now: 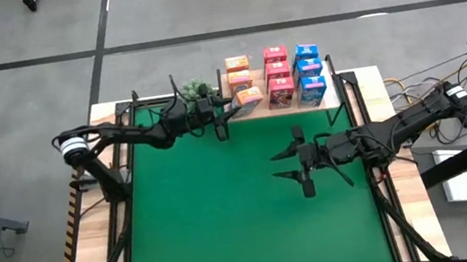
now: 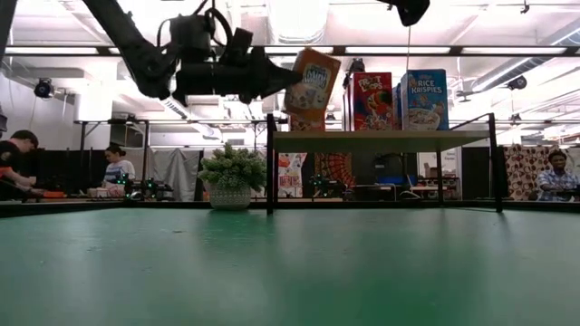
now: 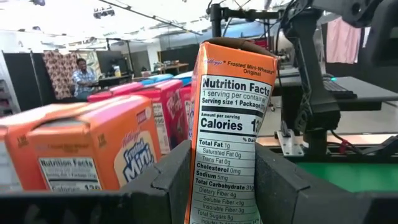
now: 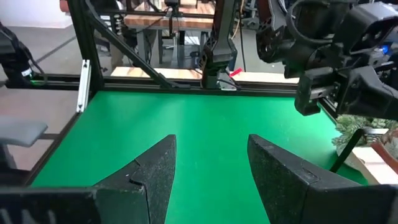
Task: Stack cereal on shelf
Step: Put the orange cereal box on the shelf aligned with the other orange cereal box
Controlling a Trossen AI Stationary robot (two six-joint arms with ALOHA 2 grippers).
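Note:
Nine cereal boxes are at the shelf [image 1: 335, 99], a light board on black supports by the table's far edge. Three red boxes [image 1: 278, 75] and three blue boxes [image 1: 308, 71] stand in columns, with two orange boxes [image 1: 237, 72] beside them. My left gripper [image 1: 235, 105] is shut on the third orange box [image 1: 248, 98], tilted over the shelf's left end. In the low view that box [image 2: 313, 83] shows above the shelf board [image 2: 381, 140]. My right gripper [image 1: 279, 166] hangs open over the green table, right of centre, touching nothing. My left gripper pinches the orange box between its two fingers [image 3: 171, 177], one on each wide face, with the narrow nutrition panel [image 3: 230, 143] between them. It reaches in roughly level from the table's left. The box leans in the hold and appears lifted clear of the shelf board.
A small green plant [image 1: 197, 89] in a pot [image 2: 230, 197] stands just left of the shelf, close under my left arm. The green felt [image 4: 186, 118] in front of the shelf is bare. People sit in the room beyond the table [image 2: 555, 177].

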